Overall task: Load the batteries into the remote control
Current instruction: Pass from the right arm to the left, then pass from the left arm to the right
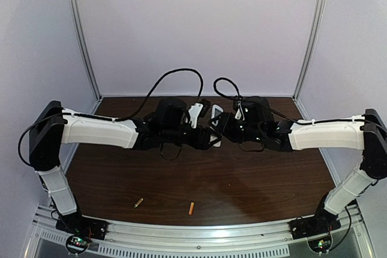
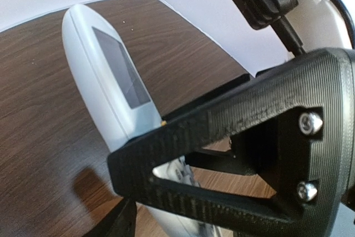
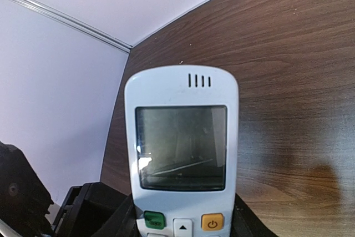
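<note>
The white remote control (image 3: pixel 181 154) is held above the table at mid-back, display and buttons facing the right wrist camera. My right gripper (image 3: pixel 183 227) is shut on its lower body. My left gripper (image 1: pixel 208 135) reaches in from the left at the remote's (image 1: pixel 216 112) near end; one of its fingers (image 2: pixel 113 223) shows beside the remote (image 2: pixel 105 76), the jaws still apart around it. The right gripper's black finger (image 2: pixel 222 137) crosses the left wrist view and hides the rest. The golden-brass battery (image 1: pixel 138 203) and the orange battery (image 1: pixel 191 208) lie on the table near the front.
The dark wood table (image 1: pixel 199 179) is enclosed by white walls at the back and both sides. Black cables (image 1: pixel 175 77) loop over the table behind the two wrists. An aluminium rail (image 1: pixel 199 234) runs along the near edge.
</note>
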### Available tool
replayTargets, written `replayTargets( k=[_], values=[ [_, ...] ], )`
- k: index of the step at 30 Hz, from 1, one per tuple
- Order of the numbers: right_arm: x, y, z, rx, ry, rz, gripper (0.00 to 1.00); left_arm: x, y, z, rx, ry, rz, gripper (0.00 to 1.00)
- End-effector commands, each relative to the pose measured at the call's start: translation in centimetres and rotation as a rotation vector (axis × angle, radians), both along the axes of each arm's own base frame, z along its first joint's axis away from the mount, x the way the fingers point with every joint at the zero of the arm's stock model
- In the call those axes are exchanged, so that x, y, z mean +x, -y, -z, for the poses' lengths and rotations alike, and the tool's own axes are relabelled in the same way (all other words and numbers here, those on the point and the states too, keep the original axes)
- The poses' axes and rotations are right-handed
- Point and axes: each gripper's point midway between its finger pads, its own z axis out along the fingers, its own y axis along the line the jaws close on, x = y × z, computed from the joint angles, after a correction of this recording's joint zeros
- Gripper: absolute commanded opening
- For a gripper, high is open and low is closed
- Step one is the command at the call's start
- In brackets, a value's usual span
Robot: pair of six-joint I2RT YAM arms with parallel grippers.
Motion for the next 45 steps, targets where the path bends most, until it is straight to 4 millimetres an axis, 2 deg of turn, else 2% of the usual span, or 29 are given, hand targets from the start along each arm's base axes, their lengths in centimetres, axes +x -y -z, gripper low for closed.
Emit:
replayTargets(
  k=[1,7,10,15,18,22,26,30,34,37,41,45],
  values=[
    [0.1,0.1,-1.7,0.043,0.045,0.037,0.5,0.8,0.4,-0.1,0.008,0.01,-0.039,0.58],
    [0.0,0.1,-2.5,0.05,0.063,0.029,0.52,1.0,0.3,0.3,0.015,0.01,-0.047,0.41],
    [-0.2,0.1,-2.6,0.057,0.063,0.021,0.56,1.0,0.3,0.3,0.022,0.015,-0.044,0.32],
    [-0.5,-0.2,-2.8,0.04,0.062,-0.009,0.78,1.1,-0.2,0.1,0.039,0.03,-0.059,0.18],
    [-0.7,0.0,-2.8,-0.002,0.048,-0.022,0.99,1.5,-0.9,-0.3,0.06,0.061,-0.086,0.11],
    [-1.1,1.1,-3.2,-0.056,0.058,-0.019,1.0,2.0,-2.4,-0.9,0.109,0.138,-0.123,0.09],
    [-1.3,3.7,-4.3,-0.131,0.042,0.053,1.0,3.1,-4.5,-0.9,0.208,0.231,-0.193,0.08],
    [-2.1,6.0,-7.7,-0.18,0.108,0.061,1.0,3.4,-6.7,-0.9,0.28,0.304,-0.237,0.08],
    [-3.5,7.8,-11.1,-0.15,0.188,0.033,1.0,3.4,-8.7,-2.2,0.333,0.429,-0.284,0.08],
    [-5.0,7.3,-12.2,-0.111,0.193,-0.068,1.0,3.0,-9.6,-3.6,0.431,0.591,-0.327,0.09],
    [-6.3,5.6,-11.8,-0.064,0.138,-0.189,1.0,2.2,-10.1,-4.6,0.604,0.792,-0.381,0.07],
    [-7.0,4.3,-12.0,0.031,0.116,-0.239,1.0,1.0,-10.2,-5.7,0.677,0.922,-0.435,0.03]
  ],
)
